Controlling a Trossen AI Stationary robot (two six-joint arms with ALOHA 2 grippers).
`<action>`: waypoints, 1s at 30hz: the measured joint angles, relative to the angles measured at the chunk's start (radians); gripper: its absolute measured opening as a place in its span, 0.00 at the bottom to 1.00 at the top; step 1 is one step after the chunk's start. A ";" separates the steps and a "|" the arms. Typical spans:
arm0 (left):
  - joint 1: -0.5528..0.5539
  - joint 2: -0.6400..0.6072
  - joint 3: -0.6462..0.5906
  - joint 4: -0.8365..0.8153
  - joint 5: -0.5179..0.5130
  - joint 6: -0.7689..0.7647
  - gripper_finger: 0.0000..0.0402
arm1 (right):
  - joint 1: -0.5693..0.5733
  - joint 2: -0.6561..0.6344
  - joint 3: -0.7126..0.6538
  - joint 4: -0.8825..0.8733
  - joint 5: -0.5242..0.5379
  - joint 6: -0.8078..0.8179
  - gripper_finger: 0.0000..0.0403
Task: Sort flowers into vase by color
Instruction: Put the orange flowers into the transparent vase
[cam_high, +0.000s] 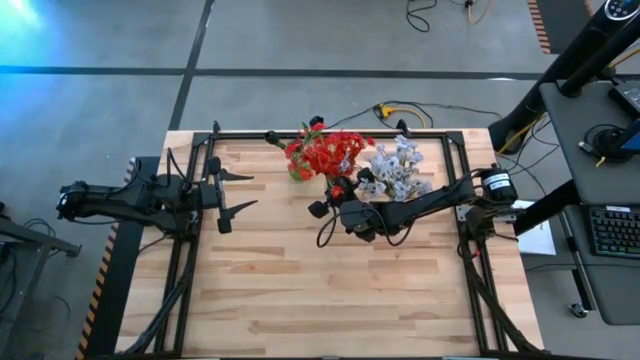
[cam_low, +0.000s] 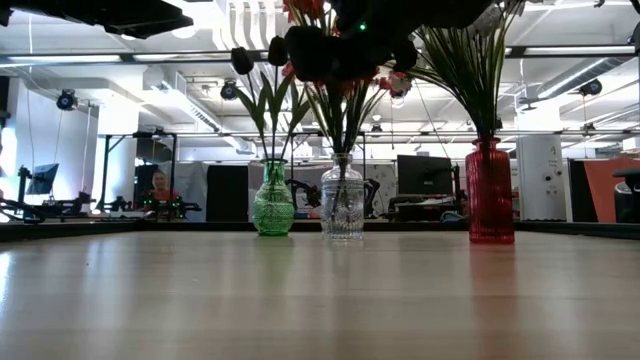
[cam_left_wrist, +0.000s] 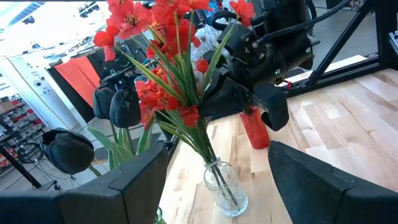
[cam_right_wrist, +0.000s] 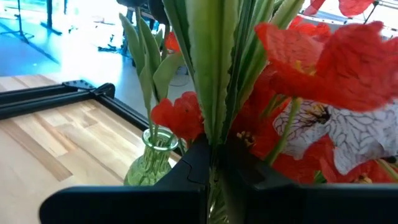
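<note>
Jaws around green stems (cam_right_wrist: 214, 68) (wrist-view only)

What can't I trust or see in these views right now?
- High view: the vases are hidden under the red flowers and pale flowers.
- Low view: flower heads above the red vase are cut off by the top edge.
- Right wrist view: leaves and the fingers of the right gripper hide the clear vase mouth.

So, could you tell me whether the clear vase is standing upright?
Upright. In the low view the clear vase stands level on the table, red flowers rising from its neck.
</note>
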 joint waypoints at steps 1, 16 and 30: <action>0.000 0.000 0.000 0.000 0.000 0.000 0.65 | 0.000 0.000 0.000 -0.001 0.000 0.000 0.03; 0.000 0.000 0.000 0.000 0.000 0.000 0.65 | 0.000 0.000 -0.003 -0.045 -0.002 0.027 0.10; 0.000 0.000 0.000 0.000 0.000 0.000 0.65 | 0.020 0.000 0.065 -0.051 0.000 -0.001 0.29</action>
